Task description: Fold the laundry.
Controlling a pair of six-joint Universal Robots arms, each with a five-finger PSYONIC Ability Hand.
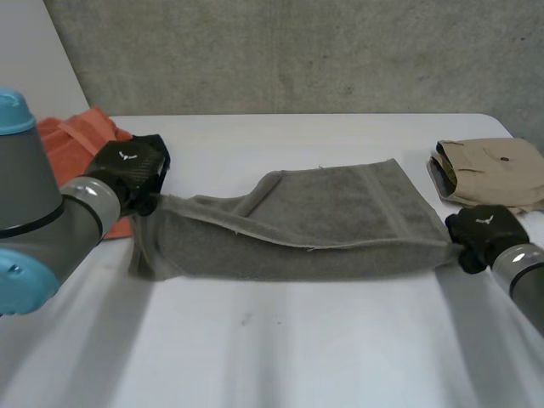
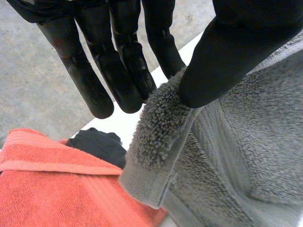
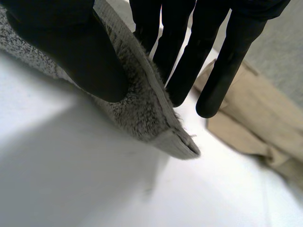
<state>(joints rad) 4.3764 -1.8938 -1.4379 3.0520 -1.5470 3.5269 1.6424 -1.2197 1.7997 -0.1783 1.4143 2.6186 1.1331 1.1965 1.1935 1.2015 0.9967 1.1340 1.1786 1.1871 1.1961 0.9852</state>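
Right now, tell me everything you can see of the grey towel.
The grey towel is thick looped terry with hemmed edges and a flat woven band near one end. It is stretched lengthwise between the two hands and loosely doubled over itself. Its far part appears to rest on the white table. The left hand pinches one end corner between thumb and fingers. The right hand pinches the opposite end likewise.
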